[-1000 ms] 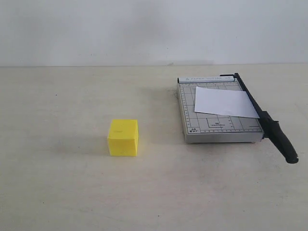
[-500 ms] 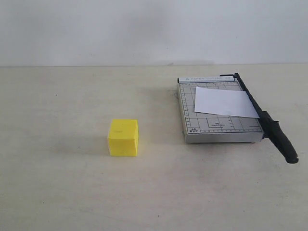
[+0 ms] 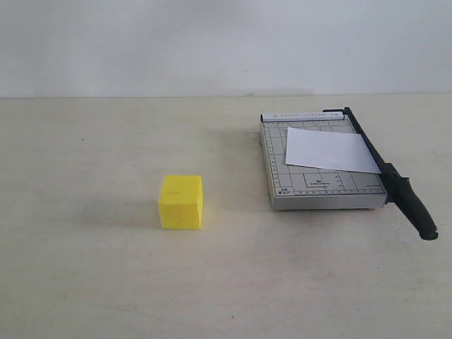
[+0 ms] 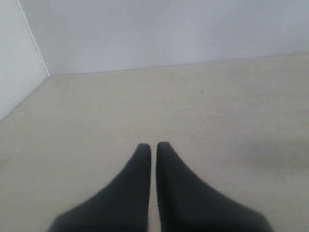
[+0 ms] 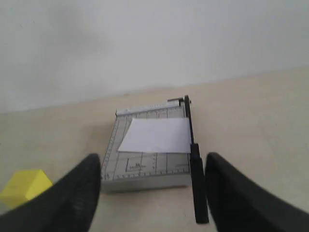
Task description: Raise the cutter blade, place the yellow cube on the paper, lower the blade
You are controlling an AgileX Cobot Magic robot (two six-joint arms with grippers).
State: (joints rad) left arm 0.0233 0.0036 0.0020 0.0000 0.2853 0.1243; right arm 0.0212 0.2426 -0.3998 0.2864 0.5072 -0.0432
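Nothing has moved: yellow cube [image 3: 181, 202], paper [image 3: 330, 150] and lowered cutter blade [image 3: 395, 183] unchanged; left gripper [image 4: 153, 147] closed, right gripper [image 5: 152, 159] spread wide.

Yellow cube [image 3: 181, 201] sits left of the paper [image 3: 328, 150]; cutter blade [image 3: 392, 176] lies lowered.

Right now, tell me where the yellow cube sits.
In the exterior view the yellow cube sits on the table left of centre, apart from the cutter base and paper to its right.
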